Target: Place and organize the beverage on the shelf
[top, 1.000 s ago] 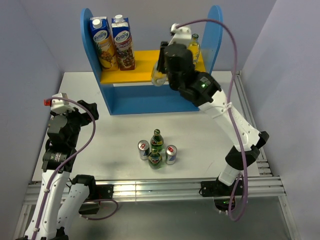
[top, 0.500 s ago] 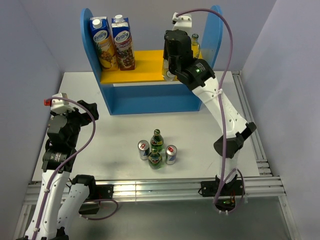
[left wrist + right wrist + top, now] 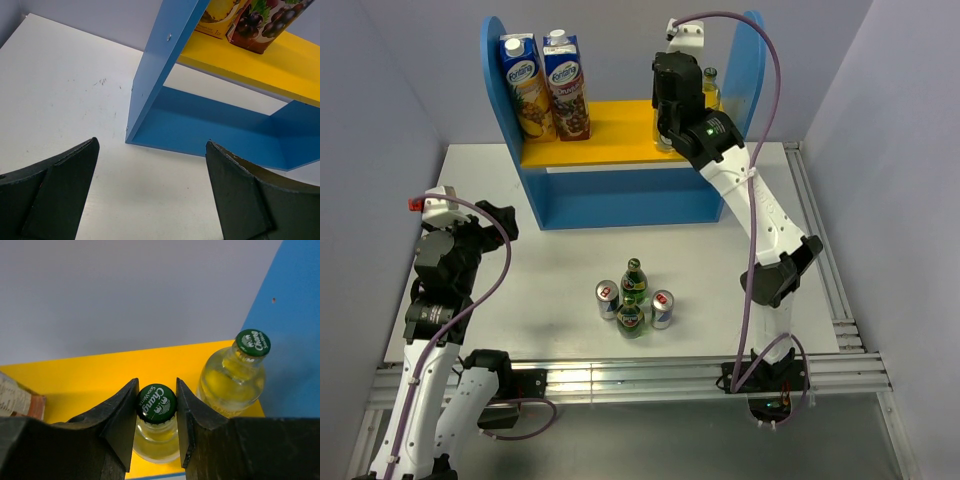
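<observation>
Right claw (image 3: pixel 156 405) moved deeper over yellow board (image 3: pixel 90 375), clamped on upright yellowish bottle (image 3: pixel 156 442), cap up, left claw (image 3: pixel 151 145) apart.

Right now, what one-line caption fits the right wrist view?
Right gripper, jaws clamped on a green-capped yellowish bottle over the yellow board; its twin stands beside the blue side panel.

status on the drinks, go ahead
Right gripper shut on yellowish bottle at its cap, at the yellow board beside its twin. Left gripper open, empty. Two green bottles, two cans on table. Cartons at board's left end, out of the way.
</observation>
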